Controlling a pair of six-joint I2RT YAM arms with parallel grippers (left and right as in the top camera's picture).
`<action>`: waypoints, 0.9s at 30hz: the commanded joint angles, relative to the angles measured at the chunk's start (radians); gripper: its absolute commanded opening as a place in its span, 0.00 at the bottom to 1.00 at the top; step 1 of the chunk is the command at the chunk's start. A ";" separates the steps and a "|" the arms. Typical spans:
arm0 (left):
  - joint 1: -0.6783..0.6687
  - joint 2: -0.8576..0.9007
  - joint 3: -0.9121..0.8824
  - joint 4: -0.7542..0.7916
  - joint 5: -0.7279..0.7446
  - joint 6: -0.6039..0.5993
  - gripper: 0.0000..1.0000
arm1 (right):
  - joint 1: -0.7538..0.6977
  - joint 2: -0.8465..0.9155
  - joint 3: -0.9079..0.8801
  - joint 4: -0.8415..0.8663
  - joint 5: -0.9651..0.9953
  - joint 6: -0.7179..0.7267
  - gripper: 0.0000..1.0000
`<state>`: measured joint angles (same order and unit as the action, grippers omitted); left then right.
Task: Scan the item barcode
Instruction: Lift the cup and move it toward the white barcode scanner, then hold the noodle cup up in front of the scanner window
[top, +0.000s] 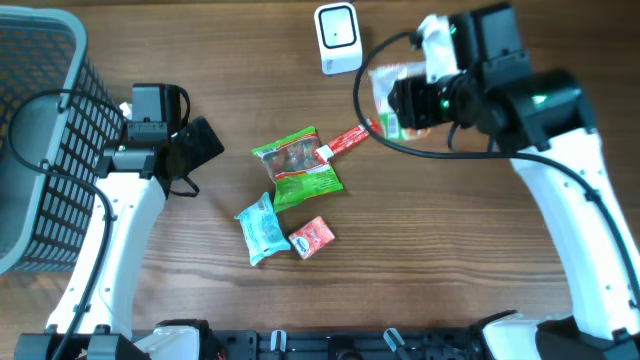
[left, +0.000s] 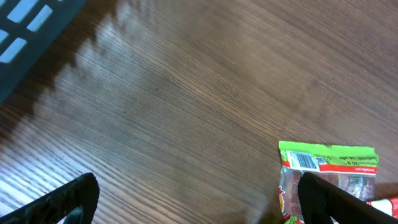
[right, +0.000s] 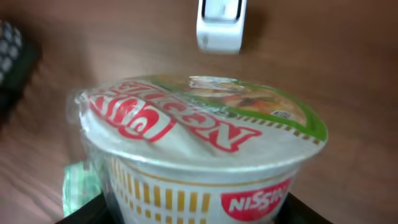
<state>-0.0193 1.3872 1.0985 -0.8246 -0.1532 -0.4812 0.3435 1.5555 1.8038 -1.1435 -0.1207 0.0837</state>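
While near scanner (top: 337, 37), cup (right: 199, 143) in right tool (top: 402, 104).

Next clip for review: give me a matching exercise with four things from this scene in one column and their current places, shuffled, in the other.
Things:
1. noodle cup
2. scanner
3. blue packet
4. basket

Places:
A. left edge of the overhead view
B. top middle of the overhead view
C. between the jaws of the right gripper
D. flat on the table beside the small red packet

Pairs: 1-C, 2-B, 3-D, 4-A
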 joint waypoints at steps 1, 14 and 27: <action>0.004 -0.013 0.001 0.001 -0.009 -0.005 1.00 | 0.000 0.138 0.175 0.000 0.066 0.013 0.63; 0.004 -0.013 0.001 0.001 -0.009 -0.005 1.00 | 0.157 0.662 0.257 0.606 0.692 -0.279 0.59; 0.004 -0.013 0.001 0.001 -0.009 -0.005 1.00 | 0.229 0.893 0.257 1.241 1.027 -0.883 0.57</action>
<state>-0.0193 1.3872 1.0985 -0.8257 -0.1528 -0.4812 0.5751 2.4424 2.0373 0.0849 0.8402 -0.7891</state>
